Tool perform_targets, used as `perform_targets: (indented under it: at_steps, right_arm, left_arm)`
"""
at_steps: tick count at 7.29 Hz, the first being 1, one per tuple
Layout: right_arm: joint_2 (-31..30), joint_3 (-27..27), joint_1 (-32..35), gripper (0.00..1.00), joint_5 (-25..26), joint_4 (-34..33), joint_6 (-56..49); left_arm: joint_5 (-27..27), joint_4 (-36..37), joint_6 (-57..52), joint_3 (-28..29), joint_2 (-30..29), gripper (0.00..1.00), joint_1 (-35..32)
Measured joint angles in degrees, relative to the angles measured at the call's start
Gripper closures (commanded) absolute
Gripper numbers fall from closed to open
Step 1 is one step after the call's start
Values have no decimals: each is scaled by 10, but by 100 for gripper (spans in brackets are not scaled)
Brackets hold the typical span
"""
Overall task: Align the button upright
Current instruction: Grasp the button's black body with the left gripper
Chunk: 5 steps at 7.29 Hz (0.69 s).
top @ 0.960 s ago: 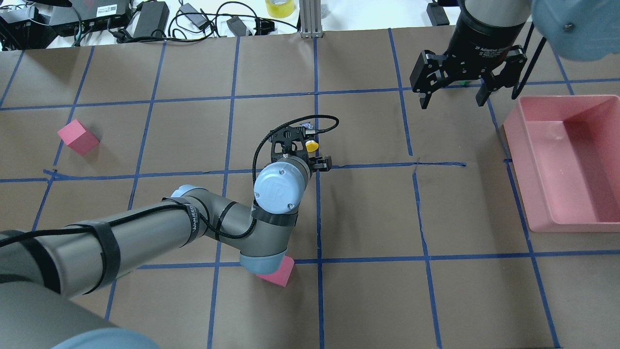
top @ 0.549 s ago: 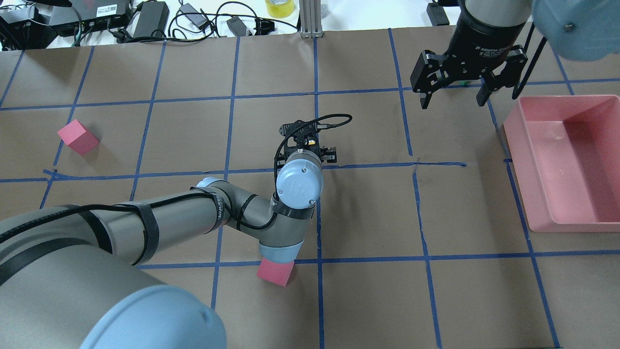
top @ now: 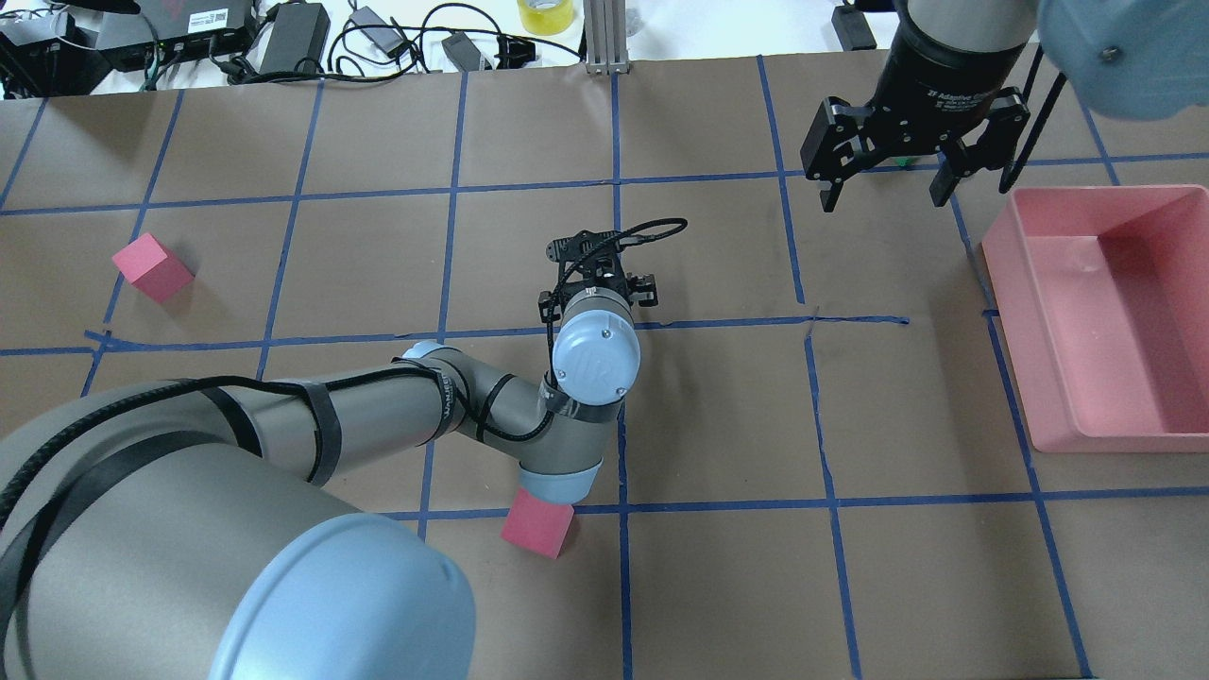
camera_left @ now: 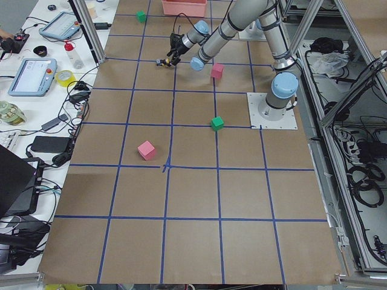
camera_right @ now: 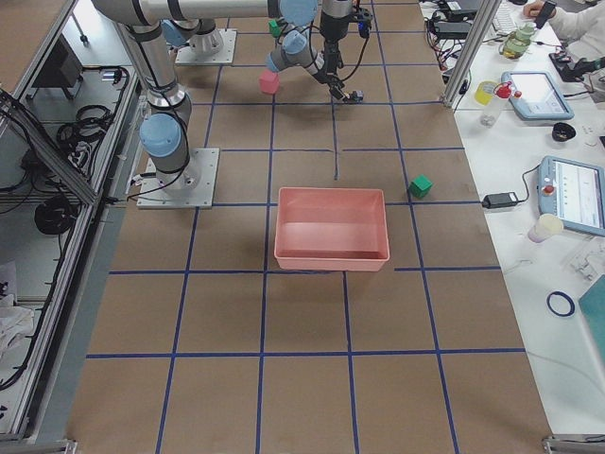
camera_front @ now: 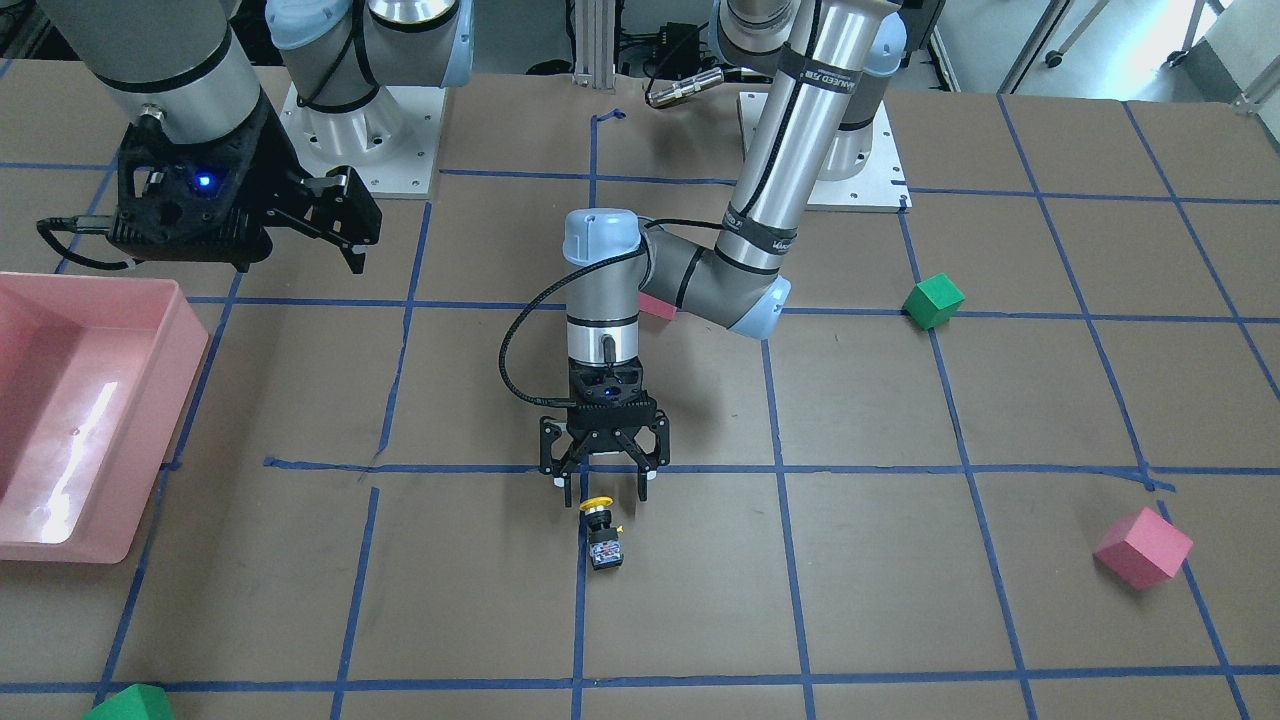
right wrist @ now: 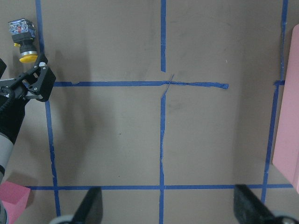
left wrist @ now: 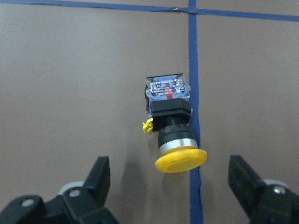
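The button [camera_front: 601, 530] lies on its side on a blue tape line, its yellow cap toward the robot and its black body and clear end away. It fills the middle of the left wrist view [left wrist: 170, 126]. My left gripper [camera_front: 603, 488] points down at a slant and is open, with a finger on either side just above the cap and not touching it. In the overhead view the left wrist hides the button. My right gripper [top: 883, 194] is open and empty, high over the far right of the table.
A pink bin [top: 1006, 283] stands on the table's right side. One pink cube [top: 538, 529] lies under my left elbow and another pink cube [top: 151, 267] at far left. One green cube [camera_front: 933, 300] lies behind my left arm and another green cube [camera_front: 130, 703] at the operators' edge.
My left arm has swung right so the wrist stands over the button, and the yellow cap seen earlier in the overhead view is now hidden. The right arm has not moved.
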<state>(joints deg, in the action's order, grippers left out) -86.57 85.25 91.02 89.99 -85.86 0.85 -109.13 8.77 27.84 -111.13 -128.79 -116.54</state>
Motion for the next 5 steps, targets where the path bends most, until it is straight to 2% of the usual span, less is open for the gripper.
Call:
perform_targets:
  at_steps: [3,5]
  right_arm:
    - [0,0,0,0,0,0,0]
    - [0,0,0,0,0,0,0]
  left_arm:
    - [-4,0,13,11,-12,52,-2]
    - [-3,1,14,12,-15,90,-3]
